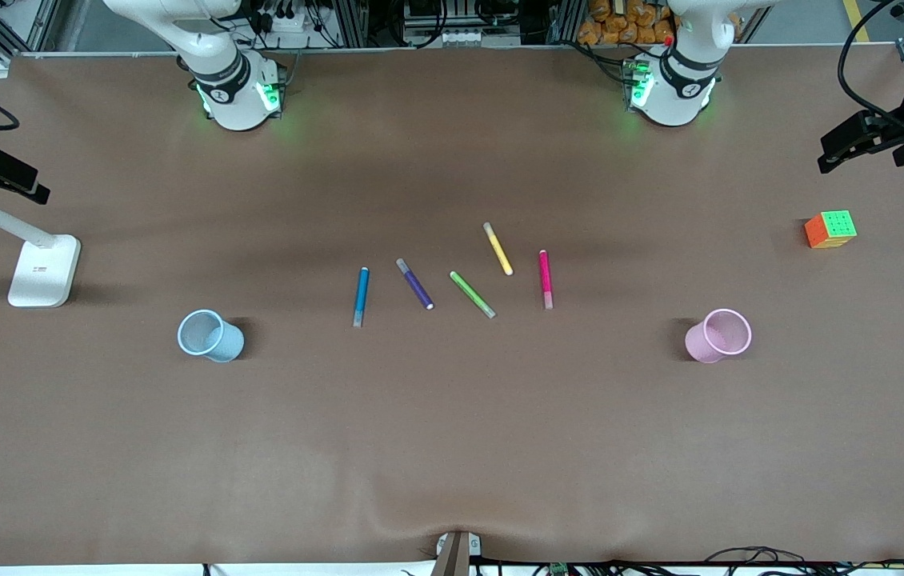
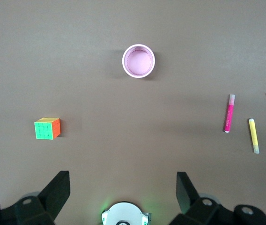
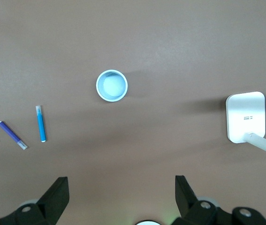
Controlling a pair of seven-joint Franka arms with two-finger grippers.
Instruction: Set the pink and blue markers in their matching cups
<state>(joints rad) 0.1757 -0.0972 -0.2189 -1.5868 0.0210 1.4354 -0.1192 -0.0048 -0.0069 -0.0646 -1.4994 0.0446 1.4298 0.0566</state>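
The blue marker [image 1: 361,296] [image 3: 41,123] and the pink marker [image 1: 546,278] [image 2: 229,113] lie flat mid-table in a row of markers. The light blue cup [image 1: 210,336] [image 3: 112,86] stands upright toward the right arm's end. The light pink cup [image 1: 718,335] [image 2: 138,61] stands upright toward the left arm's end. My left gripper [image 2: 122,180] is open and empty, high over the table by its own base. My right gripper [image 3: 121,184] is open and empty, high by its base. Both hands show in the front view.
Purple [image 1: 414,283], green [image 1: 472,294] and yellow [image 1: 498,249] markers lie between the blue and pink ones. A colour cube [image 1: 830,229] sits near the left arm's end. A white stand base [image 1: 44,272] sits near the right arm's end.
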